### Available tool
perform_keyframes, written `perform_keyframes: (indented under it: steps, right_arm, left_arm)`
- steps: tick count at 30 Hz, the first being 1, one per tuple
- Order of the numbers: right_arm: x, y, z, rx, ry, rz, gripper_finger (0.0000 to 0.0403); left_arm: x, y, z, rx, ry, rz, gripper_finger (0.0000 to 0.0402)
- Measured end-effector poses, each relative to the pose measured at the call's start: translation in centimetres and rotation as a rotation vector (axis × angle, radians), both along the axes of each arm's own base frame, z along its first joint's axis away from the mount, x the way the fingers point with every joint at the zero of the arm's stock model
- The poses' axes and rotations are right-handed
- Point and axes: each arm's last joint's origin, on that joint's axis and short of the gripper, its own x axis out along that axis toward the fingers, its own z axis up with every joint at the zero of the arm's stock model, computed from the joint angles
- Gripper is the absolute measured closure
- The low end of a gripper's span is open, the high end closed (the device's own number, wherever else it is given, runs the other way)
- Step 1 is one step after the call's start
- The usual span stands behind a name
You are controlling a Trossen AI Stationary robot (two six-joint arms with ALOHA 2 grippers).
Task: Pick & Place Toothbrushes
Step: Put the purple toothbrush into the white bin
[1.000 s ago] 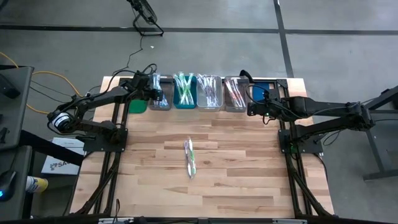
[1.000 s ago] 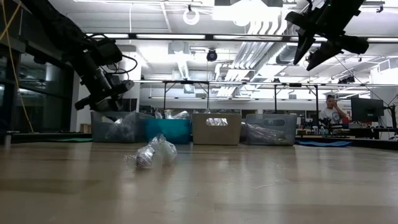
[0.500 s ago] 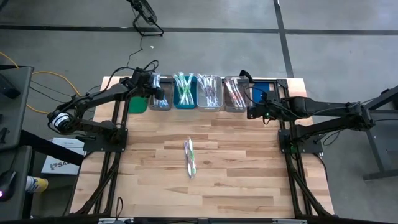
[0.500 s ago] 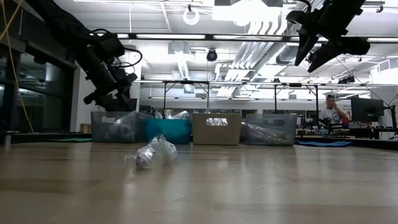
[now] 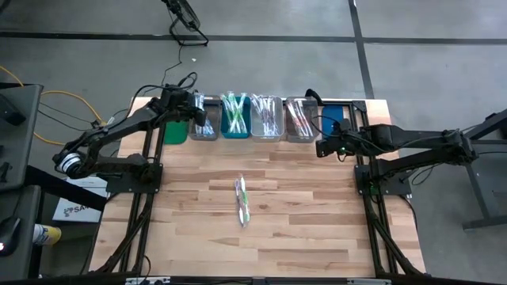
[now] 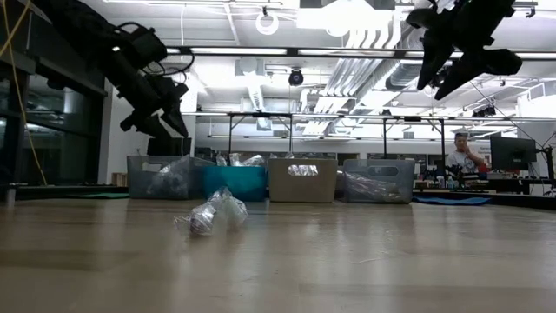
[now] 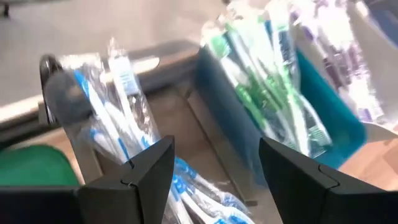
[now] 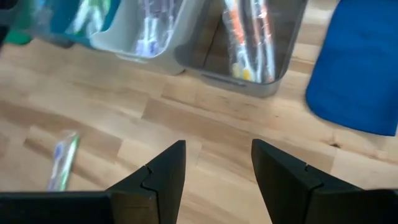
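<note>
Two wrapped toothbrushes (image 5: 242, 200) are lying loose at table centre, side by side, long axis running near-to-far across the wooden table (image 5: 301, 237). Remaining toothbrushes are sitting sorted in the row of bins (image 5: 253, 119) along the far edge: blue ones in the grey bin (image 7: 155, 149), green ones in the teal bin (image 7: 323, 118).

Left gripper (image 7: 211, 180) is hovering above the grey bin at the row's left end, fingers spread, nothing between them. Right gripper (image 8: 214, 177) is hanging near the row's right end, beside a flat blue mat (image 8: 360, 74), fingers likewise apart and empty.

Judgement: loose pair lies well apart from both grippers, toward the near side. Right gripper appears approx. as near as the left and is already seeing the pair in its wrist view. Fingers need closing across the short axis.

No brand, label or writing legible on wrappers or bins.
</note>
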Motion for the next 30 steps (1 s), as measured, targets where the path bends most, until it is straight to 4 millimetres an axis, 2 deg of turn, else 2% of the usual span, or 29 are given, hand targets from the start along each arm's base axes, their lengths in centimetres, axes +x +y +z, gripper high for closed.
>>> perform_keyframes:
  steps: [11, 19, 23, 30]
  right_arm:
    - [-2.5, 1.4, 1.8, 0.027, -0.135, 0.133, 0.0227]
    - [-3.0, 2.0, 2.2, 0.040, -0.168, 0.193, 0.0227]
    - [-2.7, 2.1, 2.2, 0.037, -0.180, 0.205, 0.0227]
    - [-1.3, 2.3, 2.4, 0.096, -0.263, 0.185, 0.0227]
  left_arm:
    - [-1.4, -1.9, 3.3, 0.222, -0.019, -0.113, 0.0171]
    - [-1.9, -2.8, 4.8, 0.337, -0.058, -0.185, 0.0171]
    - [-1.6, -3.2, 5.5, 0.420, -0.106, -0.359, 0.0171]
    - [0.5, -5.3, 6.2, 0.552, -0.145, -0.617, 0.0171]
